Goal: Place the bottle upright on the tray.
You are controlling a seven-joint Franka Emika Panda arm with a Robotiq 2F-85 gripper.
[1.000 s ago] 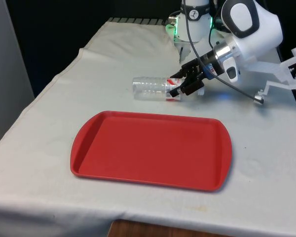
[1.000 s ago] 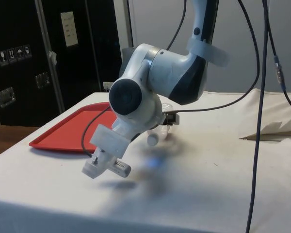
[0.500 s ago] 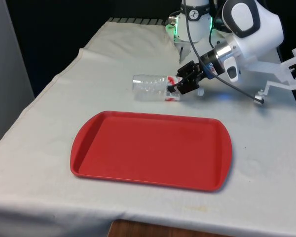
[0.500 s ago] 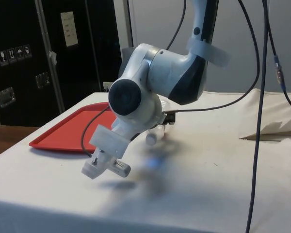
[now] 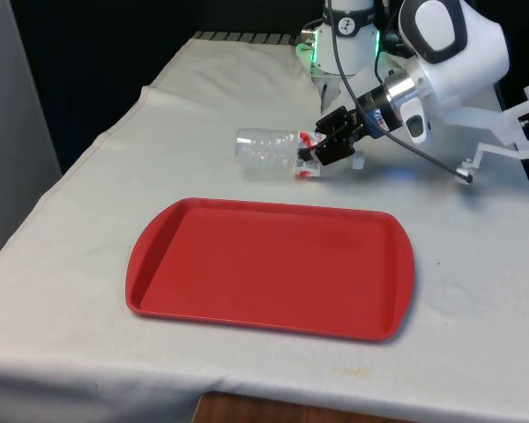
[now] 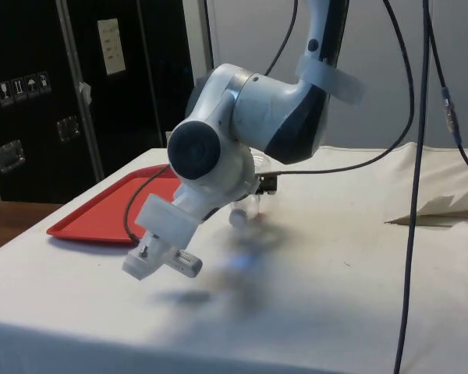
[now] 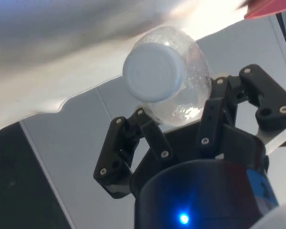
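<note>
- Bottle lies sideways, just off the bench, beyond the tray.
- Gripper: jaws closed on its labelled middle.
- Risk, I judge: the smooth, labelled body slips while tipping upright, so it drops or lands tilted and topples.

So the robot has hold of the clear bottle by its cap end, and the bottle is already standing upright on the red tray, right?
Not quite. The gripper does hold the clear bottle around its middle, not by its cap end, but the front view shows the bottle lying sideways, behind the red tray, not standing on it.
</note>
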